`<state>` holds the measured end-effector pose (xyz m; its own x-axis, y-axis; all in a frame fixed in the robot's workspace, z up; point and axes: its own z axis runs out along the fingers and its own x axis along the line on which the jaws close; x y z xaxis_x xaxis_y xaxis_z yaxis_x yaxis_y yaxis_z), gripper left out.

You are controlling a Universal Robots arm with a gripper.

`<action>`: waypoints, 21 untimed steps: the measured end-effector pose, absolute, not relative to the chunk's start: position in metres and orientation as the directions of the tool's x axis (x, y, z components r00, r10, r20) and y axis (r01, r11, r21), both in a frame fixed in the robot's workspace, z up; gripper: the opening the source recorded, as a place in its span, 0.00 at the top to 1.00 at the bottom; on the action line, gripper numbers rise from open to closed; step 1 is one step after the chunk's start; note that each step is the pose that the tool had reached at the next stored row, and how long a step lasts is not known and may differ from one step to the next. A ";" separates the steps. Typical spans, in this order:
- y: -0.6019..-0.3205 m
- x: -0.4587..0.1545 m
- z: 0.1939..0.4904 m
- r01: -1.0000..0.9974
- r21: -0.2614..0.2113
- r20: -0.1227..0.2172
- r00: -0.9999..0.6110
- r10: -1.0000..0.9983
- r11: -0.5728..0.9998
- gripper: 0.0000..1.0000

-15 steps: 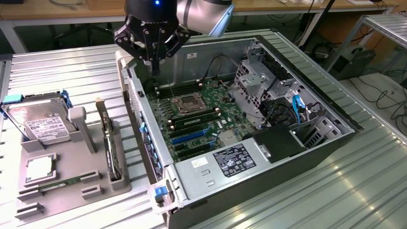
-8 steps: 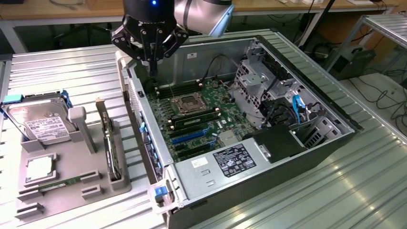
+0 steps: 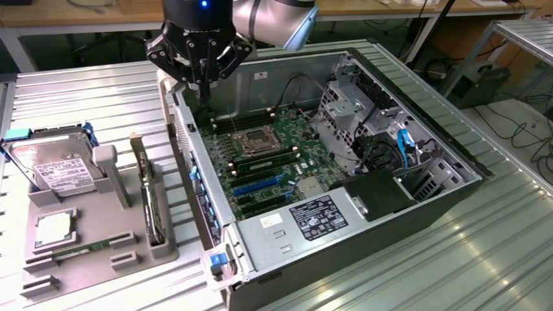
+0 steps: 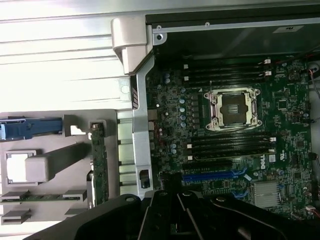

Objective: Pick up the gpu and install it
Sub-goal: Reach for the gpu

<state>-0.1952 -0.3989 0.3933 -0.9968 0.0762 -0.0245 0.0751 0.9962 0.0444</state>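
I see the gripper clenched shut with nothing in it, hanging over the rear edge of the open computer case. The gpu stands on edge in the grey holder outside the case, toward the exterior view's left, well apart from the gripper.

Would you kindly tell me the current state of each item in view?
computer case: on its side, open.
gripper: shut, holding nothing, above the computer case.
gpu: on edge in the grey holder, untouched.
hard drive: upright in the grey holder.
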 end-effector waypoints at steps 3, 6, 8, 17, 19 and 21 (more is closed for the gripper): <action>-0.399 -0.197 0.393 0.075 0.044 -0.024 -0.997 0.076 0.996 0.89; -0.399 -0.198 0.393 0.075 0.044 -0.024 -0.997 0.076 0.996 0.89; -0.399 -0.199 0.393 0.075 0.044 -0.024 -0.997 0.076 0.996 0.89; -0.399 -0.205 0.393 0.075 0.044 -0.024 -0.997 0.076 0.996 0.89; -0.399 -0.206 0.393 0.075 0.044 -0.024 -0.997 0.076 0.996 0.89; -0.399 -0.207 0.393 0.075 0.044 -0.024 -0.997 0.076 0.996 0.89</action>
<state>-0.2068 -0.3989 0.3931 -0.9968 0.0762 -0.0245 0.0751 0.9962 0.0444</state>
